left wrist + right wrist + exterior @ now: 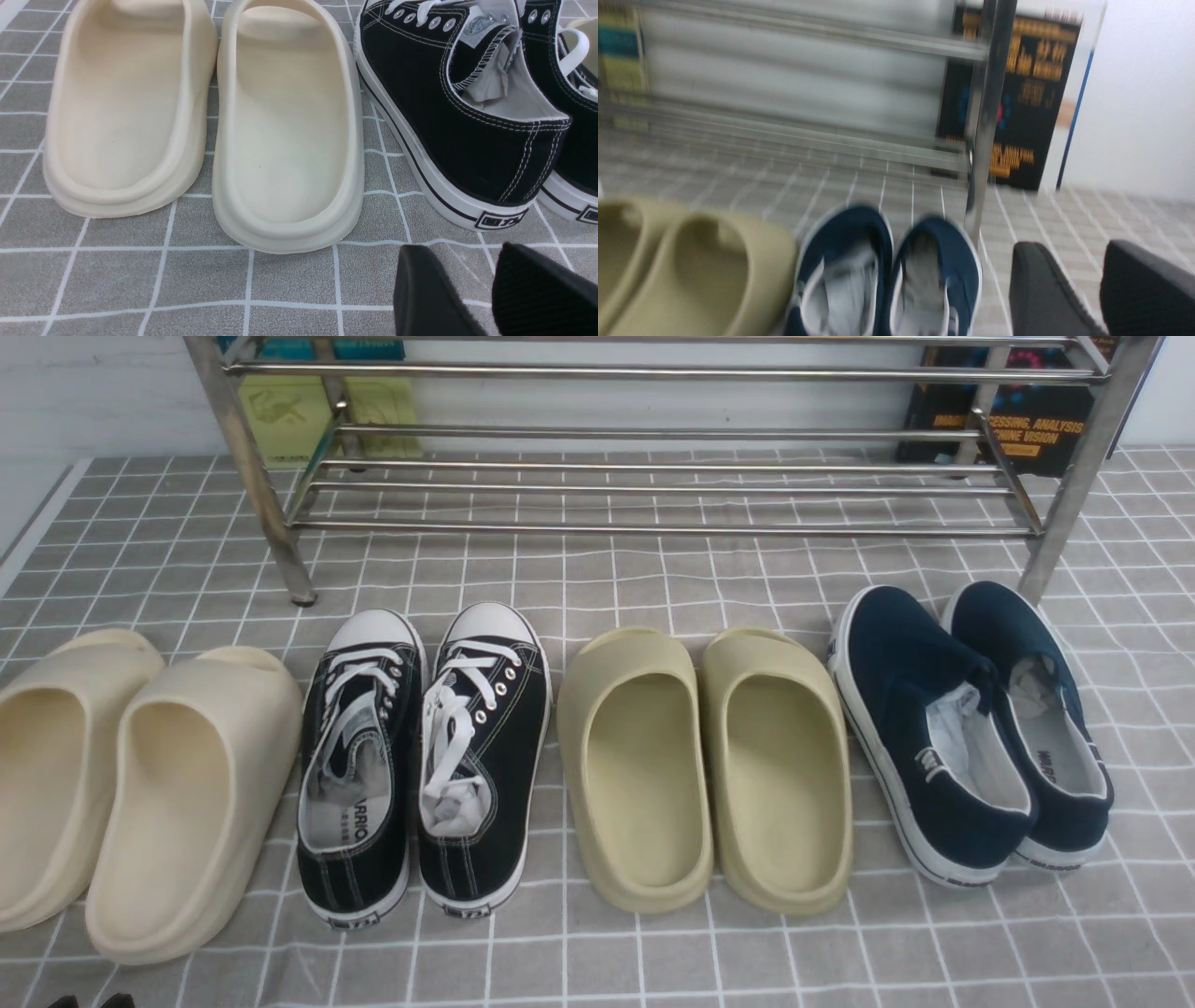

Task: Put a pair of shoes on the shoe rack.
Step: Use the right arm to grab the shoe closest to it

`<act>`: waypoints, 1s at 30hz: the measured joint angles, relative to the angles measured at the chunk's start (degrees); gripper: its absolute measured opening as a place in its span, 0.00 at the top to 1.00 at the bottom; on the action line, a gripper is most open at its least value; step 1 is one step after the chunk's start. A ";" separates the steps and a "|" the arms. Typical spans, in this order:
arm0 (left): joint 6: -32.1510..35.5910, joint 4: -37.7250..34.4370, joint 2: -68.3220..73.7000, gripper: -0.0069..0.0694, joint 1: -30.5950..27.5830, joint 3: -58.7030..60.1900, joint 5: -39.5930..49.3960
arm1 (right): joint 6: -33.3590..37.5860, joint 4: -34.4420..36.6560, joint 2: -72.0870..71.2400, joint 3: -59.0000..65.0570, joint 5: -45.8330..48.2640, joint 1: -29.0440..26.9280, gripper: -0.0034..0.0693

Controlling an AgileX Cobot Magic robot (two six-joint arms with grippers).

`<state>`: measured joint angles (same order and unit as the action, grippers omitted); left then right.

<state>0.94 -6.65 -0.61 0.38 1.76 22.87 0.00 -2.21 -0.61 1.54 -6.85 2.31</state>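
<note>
The pair of navy slip-on shoes stands side by side on the cloth at the right, one (896, 663) beside the other (990, 621), toes towards the shoe rack (653, 373). The rack spans the back, and its right leg (1074, 485) is just behind the pair. In the blurred right wrist view both navy shoes (840, 238) show below the rack's leg (985, 116). My right gripper (1069, 252) is open and empty, apart from the shoes, still short of them. My left gripper (460, 252) is open and empty, just behind the heel of a black sneaker (467, 116).
From the left stand cream slides (140, 784), black lace-up sneakers (420, 756) and olive slides (700, 765). Books lean behind the rack: green ones (317, 411) at the left and a black one (1027, 429) at the right. A grey checked cloth (597, 952) covers the surface.
</note>
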 joint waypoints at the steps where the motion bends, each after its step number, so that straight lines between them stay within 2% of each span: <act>1: 0.00 0.00 0.00 0.60 0.00 0.00 0.00 | -1.18 0.19 0.00 0.00 -2.81 0.00 0.62; 5: 0.00 0.00 0.00 0.60 0.00 0.00 0.00 | -11.25 2.21 0.00 0.00 -24.24 0.00 0.62; 7: 0.00 0.00 0.00 0.60 0.00 0.00 0.00 | -13.58 3.26 -0.04 0.00 -30.07 0.00 0.62; 9: 0.00 0.00 0.00 0.60 0.00 0.00 0.00 | -13.86 3.48 0.36 -1.05 -31.08 0.00 0.63; 12: 0.00 0.00 0.00 0.60 0.00 0.00 0.00 | -12.77 3.61 2.65 -5.63 -27.68 0.00 0.68; 15: 0.00 0.00 0.00 0.60 0.00 0.00 0.00 | -8.48 3.61 9.98 -18.79 -14.96 0.00 0.88; 16: 0.00 0.00 0.00 0.60 0.00 0.00 0.00 | -8.48 3.61 10.56 -19.64 -14.04 0.00 0.90; 17: 0.00 0.00 0.00 0.60 0.00 0.00 0.00 | -6.68 3.61 15.62 -26.50 -6.67 0.00 0.95; 18: 0.00 0.00 0.00 0.60 0.00 0.00 0.00 | -5.23 3.47 20.53 -31.95 0.24 0.00 0.95; 19: 0.00 0.00 0.00 0.60 0.00 0.00 0.00 | -4.89 3.38 21.25 -32.68 2.25 0.00 0.95; 21: 0.00 0.00 0.00 0.60 0.00 0.00 0.00 | -3.61 3.18 30.32 -39.90 13.37 0.00 0.95; 24: 0.00 0.00 0.00 0.60 0.00 0.00 0.00 | -3.16 3.89 38.03 -44.03 23.84 0.00 0.95; 26: 0.00 0.00 0.00 0.60 0.00 0.00 0.00 | -2.46 6.41 48.45 -47.32 34.38 0.00 0.95; 29: 0.00 0.00 0.00 0.60 0.00 0.00 0.00 | 1.29 10.86 58.35 -48.68 42.90 0.16 0.93; 30: 0.00 0.00 0.00 0.60 0.00 0.00 0.00 | 1.60 10.86 58.99 -48.74 42.90 0.22 0.93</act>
<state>0.94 -6.65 -0.61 0.38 1.76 22.87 1.60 8.64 58.38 -47.20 36.05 2.53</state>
